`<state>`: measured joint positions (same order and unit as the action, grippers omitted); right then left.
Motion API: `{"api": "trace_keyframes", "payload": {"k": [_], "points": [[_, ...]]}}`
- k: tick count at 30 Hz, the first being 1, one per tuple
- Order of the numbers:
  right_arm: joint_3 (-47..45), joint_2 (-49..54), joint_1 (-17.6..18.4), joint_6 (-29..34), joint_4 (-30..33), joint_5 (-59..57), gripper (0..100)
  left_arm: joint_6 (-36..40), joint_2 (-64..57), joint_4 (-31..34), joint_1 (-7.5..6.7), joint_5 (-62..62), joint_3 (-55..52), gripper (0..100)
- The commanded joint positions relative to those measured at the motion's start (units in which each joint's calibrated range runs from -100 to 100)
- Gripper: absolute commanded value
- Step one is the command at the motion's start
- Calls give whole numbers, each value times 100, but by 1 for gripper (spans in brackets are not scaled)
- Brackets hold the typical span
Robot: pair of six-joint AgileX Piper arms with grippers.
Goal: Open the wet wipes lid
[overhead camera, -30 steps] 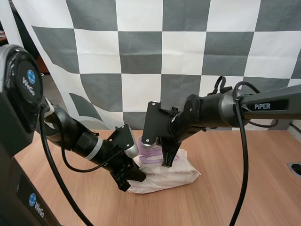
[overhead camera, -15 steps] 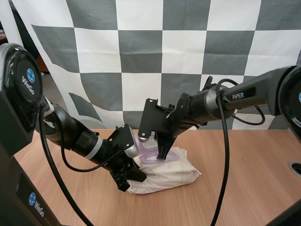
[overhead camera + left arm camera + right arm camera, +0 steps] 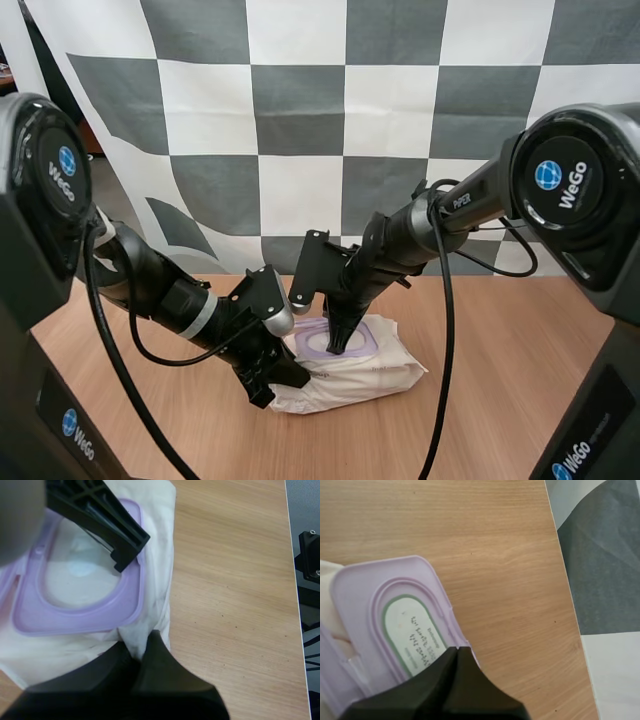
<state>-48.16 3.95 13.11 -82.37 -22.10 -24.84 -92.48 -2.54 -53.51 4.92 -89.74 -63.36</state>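
I'm pinching the 8 o'clock edge of the soft, probably light white wet-wipes pack [image 3: 375, 372] on the wooden table [image 3: 500, 390] with my left gripper [image 3: 282, 383], right gripper [image 3: 340, 347] closed empty, touching its stiffer lilac plastic frame [image 3: 395, 615] at 11 o'clock, whose rim I'm judging the best hold.

Pack [image 3: 350, 378] of soft, creased white film — lid [image 3: 395, 625] smooth lilac plastic, perhaps glossy — table [image 3: 225, 580] matt wood-grain.

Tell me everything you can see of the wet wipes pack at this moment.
The wet wipes pack is a soft, white, crinkled pouch lying flat on the wooden table. A lilac plastic frame with rounded corners sits on its top face; its hinged lid is flipped open, showing a raised oval ring and a printed label inside. The left gripper pinches the pouch's edge beside the frame. The right gripper, fingers together, has its tips at the frame's opening.
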Motion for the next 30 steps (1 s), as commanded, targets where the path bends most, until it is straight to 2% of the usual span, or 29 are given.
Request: {"api": "trace_keyframes", "payload": {"k": [1,5,11,13,16,18,19,21,22,23,26,30], "points": [[0,4,0,1,-25,86,0,-86,-4,0,0,-59,1,0],[26,320,0,114,-25,115,0,-86,-4,21,0,-144,1,0],[26,1562,0,604,54,65,0,-86,-4,96,0,-143,1,0],[26,2039,0,874,343,-24,0,-86,-4,105,0,-143,14,0],[26,2823,0,1648,1196,-350,0,-86,-4,170,0,-122,78,3],[26,3342,0,2237,1848,-907,0,-86,-4,247,0,-109,120,15],[26,3550,0,2433,2092,-1180,0,-86,-4,328,0,-128,137,27],[26,3991,0,2890,2645,-1879,0,-86,-4,341,0,-63,137,61],[26,4131,-7,3080,2818,-2176,0,-86,-4,322,0,4,137,84],[26,4268,-36,3308,2959,-2545,0,-86,-4,309,0,87,137,100],[26,4589,-147,3659,3094,-3390,0,-9,-4,285,0,498,137,100],[26,5124,-226,3821,3094,-3503,0,31,-108,492,0,572,137,100]]}}
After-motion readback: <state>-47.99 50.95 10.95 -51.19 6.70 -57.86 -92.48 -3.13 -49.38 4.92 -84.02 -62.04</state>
